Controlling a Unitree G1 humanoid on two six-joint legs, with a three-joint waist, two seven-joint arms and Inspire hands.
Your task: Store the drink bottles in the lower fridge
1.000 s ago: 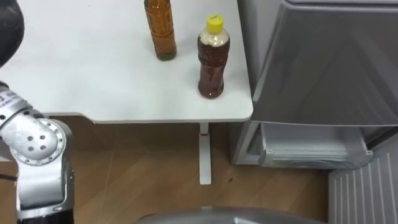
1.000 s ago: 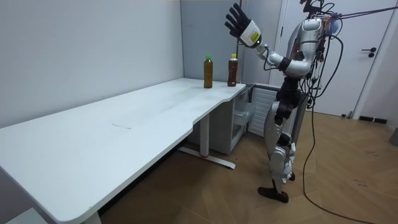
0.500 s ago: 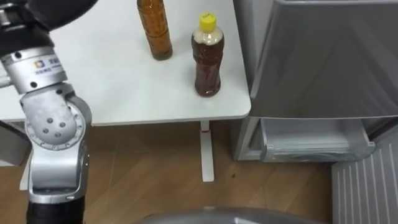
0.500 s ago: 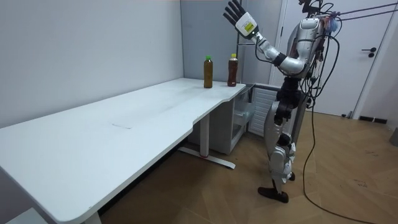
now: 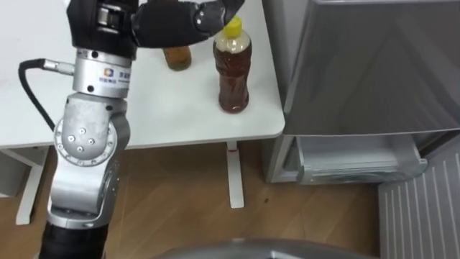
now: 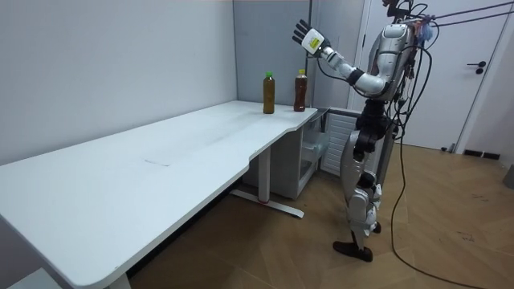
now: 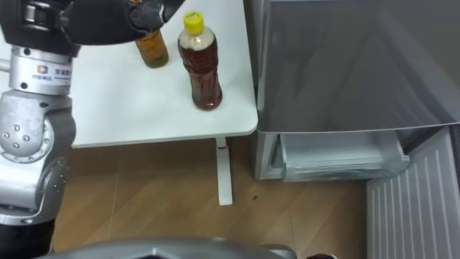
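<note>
Left robot hand [image 5: 176,21], fingers loose & open w/ nothing in it, hovers above the yellow-cap bottle [image 5: 233,68] & 2nd bottle [image 5: 177,57] at the desk's [image 5: 144,122] fridge-side corner, so prob. reach step; next needs lowering, gripping one, then carrying to the open lower fridge compartment [image 5: 359,162].

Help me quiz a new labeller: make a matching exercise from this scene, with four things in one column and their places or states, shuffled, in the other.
1. yellow-capped bottle
2. green-capped bottle
3. left hand
4. lower fridge compartment

A. standing open
B. up above the bottles, open, holding nothing
C. upright on the table, nearer the fridge
D. upright on the table, farther from the fridge

Pairs: 1-C, 2-D, 3-B, 4-A.
</note>
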